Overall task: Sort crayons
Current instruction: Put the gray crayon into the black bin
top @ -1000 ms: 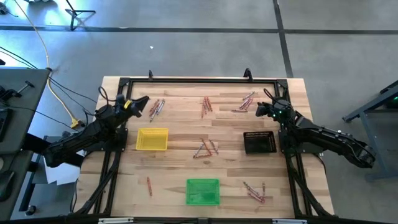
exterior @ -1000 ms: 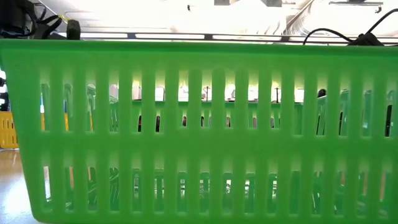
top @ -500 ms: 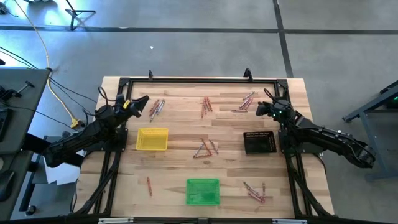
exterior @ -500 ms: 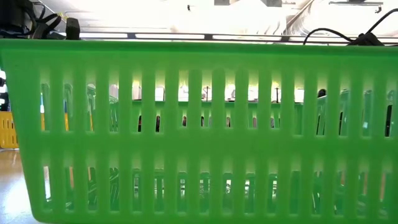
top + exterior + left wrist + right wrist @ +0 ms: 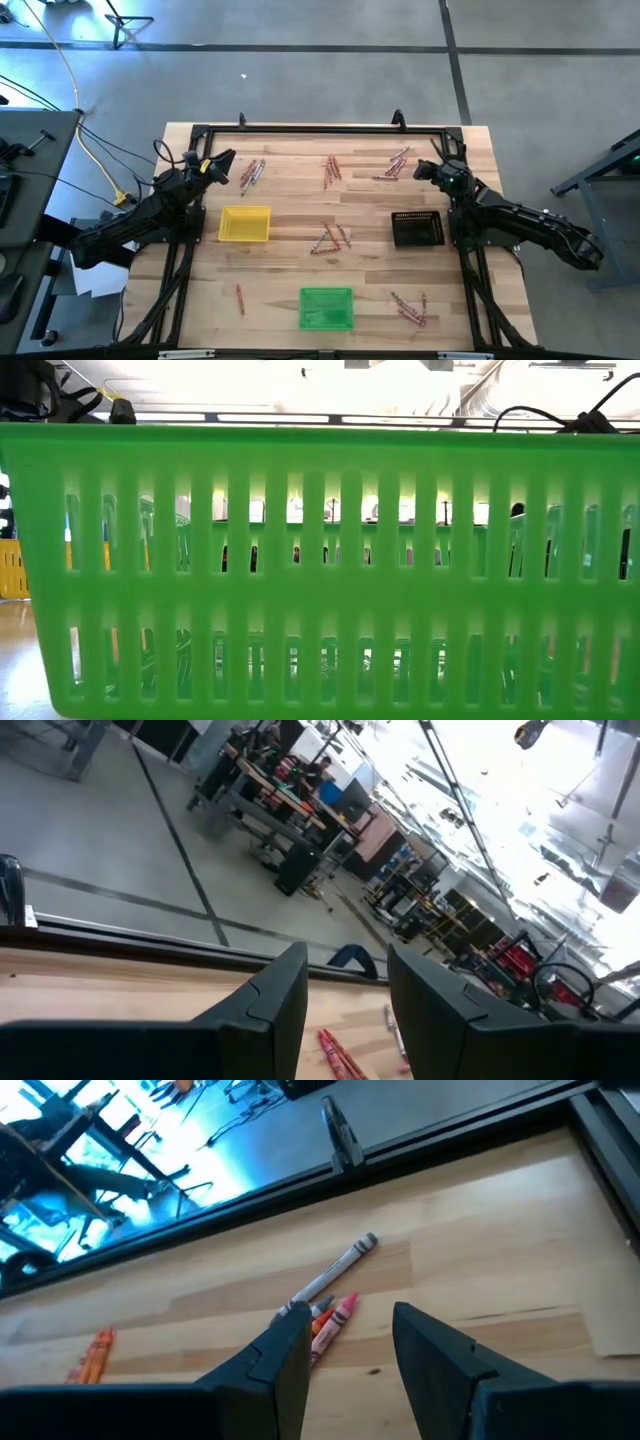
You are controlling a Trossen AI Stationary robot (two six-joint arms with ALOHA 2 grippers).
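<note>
Crayons lie flat on the wooden table in loose clusters: far left [image 5: 252,172], far middle [image 5: 331,170], far right [image 5: 397,165], centre [image 5: 330,237], one alone near left [image 5: 240,297], and near right [image 5: 410,308]. My left gripper [image 5: 226,160] hovers open at the far left, pointing level out past the table's far edge. My right gripper [image 5: 424,170] hovers open at the far right, slanting down toward a grey crayon [image 5: 335,1270] and red-orange ones [image 5: 330,1320]. Neither gripper has anything between its fingers [image 5: 345,975] [image 5: 350,1325].
A yellow tray [image 5: 245,223] stands at left centre, a black tray [image 5: 417,229] at right centre and a green tray [image 5: 326,307] near the front edge; its slotted wall [image 5: 320,560] fills the low view. A black frame [image 5: 320,128] borders the table.
Both arms have stayed in place. My right gripper has rolled a little about its own pointing line, and my left gripper has turned slightly. Neither has opened or shut, and no crayon has moved.
</note>
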